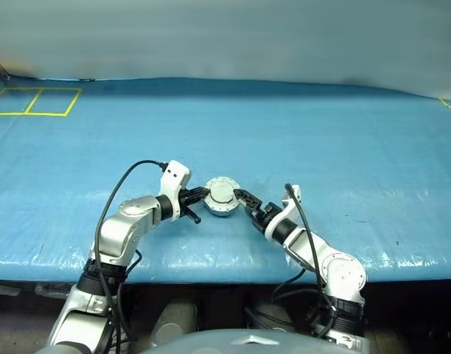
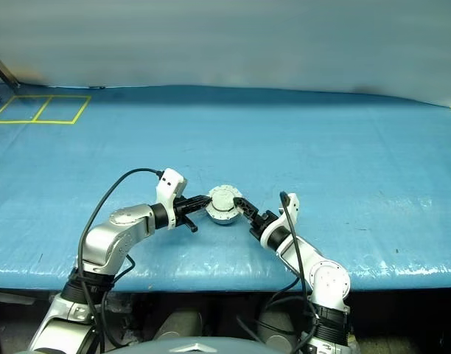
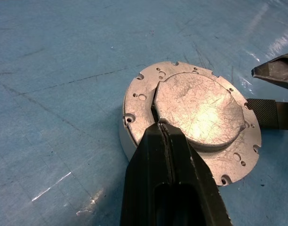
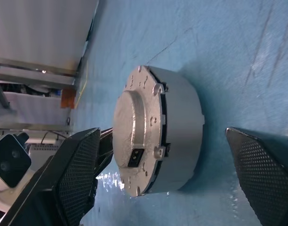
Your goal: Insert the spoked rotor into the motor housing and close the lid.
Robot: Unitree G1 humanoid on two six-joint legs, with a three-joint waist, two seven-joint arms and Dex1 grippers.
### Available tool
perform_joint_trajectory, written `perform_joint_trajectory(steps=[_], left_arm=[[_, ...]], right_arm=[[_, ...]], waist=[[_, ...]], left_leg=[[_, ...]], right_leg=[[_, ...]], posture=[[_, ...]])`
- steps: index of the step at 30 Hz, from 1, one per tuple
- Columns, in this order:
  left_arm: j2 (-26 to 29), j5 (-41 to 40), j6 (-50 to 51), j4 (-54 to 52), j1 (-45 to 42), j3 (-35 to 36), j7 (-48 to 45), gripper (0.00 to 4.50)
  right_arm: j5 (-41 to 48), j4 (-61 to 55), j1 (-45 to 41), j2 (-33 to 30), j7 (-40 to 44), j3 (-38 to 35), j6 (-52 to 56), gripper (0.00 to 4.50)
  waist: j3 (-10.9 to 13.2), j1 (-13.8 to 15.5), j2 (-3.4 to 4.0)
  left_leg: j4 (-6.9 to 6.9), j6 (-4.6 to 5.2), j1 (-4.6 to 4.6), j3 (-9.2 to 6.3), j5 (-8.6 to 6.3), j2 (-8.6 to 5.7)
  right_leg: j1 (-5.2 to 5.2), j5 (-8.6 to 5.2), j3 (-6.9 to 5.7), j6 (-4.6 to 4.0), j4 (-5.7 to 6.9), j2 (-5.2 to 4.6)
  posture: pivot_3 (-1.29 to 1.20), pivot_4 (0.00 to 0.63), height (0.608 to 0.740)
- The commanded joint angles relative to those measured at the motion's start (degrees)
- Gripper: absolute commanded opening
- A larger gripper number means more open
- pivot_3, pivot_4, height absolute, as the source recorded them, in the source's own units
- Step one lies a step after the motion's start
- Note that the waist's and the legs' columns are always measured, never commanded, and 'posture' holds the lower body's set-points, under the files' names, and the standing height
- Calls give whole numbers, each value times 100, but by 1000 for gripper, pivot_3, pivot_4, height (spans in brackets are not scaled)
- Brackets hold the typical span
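The motor housing stands on the blue table with the lid lying flat on its rim, smooth grey face with raised round centre upward. My left gripper is shut with nothing between its fingers, and its tips rest on the lid beside the edge of the raised centre. On the housing's other side my right gripper is open, one finger toward the lid face and the other finger past the housing's base, both apart from the metal. The spoked rotor is hidden.
Blue sheeting covers the table, whose front edge runs just below the arms. Yellow tape squares mark the far left corner. A pale wall stands behind the table.
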Motion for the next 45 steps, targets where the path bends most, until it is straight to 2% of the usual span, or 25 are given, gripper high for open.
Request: perform_joint_trajectory(steps=[1,4,5,8,15,25,34,38,45], left_arm=[[0,94,208,173,173,-252,1,0],[4,102,204,183,162,-251,5,0],[5,103,203,186,158,-248,6,0],[5,103,202,189,154,-243,9,0],[-27,112,185,241,156,-257,10,0],[-37,146,152,270,151,-239,6,0],[-32,125,122,160,216,-210,-43,0],[-14,128,83,107,286,-233,-84,0],[-60,150,38,102,298,-268,-145,0]], right_arm=[[469,104,51,916,-106,273,-211,4479],[756,223,102,875,-186,350,-344,4479],[887,261,133,878,-223,344,-407,4303],[1206,329,215,788,-272,375,-529,3554],[1555,317,363,512,-319,621,-535,1410],[1441,312,431,244,-333,907,-431,1350],[528,-108,484,-111,-99,1233,-520,1350],[-70,-555,626,-479,36,1347,-647,1350],[-274,-1142,903,-699,-197,1116,-744,1350]], waist=[[0,1,1],[1,0,1],[1,0,1],[1,-1,1],[1,-24,6],[1,-39,7],[-1,-100,10],[-2,-62,12],[-2,11,11]], left_leg=[[0,-2,0,0,1,0],[0,-4,0,1,3,0],[0,-4,0,2,3,0],[0,3,-1,2,-2,0],[1,9,-1,4,-5,1],[3,9,0,7,-5,4],[6,9,2,7,-5,6],[12,13,2,7,-4,4],[13,2,-3,8,2,-5]], right_leg=[[0,0,0,0,0,0],[0,0,1,0,-1,0],[0,0,2,0,-2,0],[0,0,2,0,-1,0],[-2,0,3,1,-1,2],[-2,1,6,1,3,3],[-2,1,6,0,7,4],[1,4,5,5,7,4],[3,5,12,10,-2,0]], posture=[[0,150,740],[0,150,740],[0,150,740],[0,150,740],[0,150,740],[0,150,740],[0,150,740],[0,150,740],[0,150,740]])
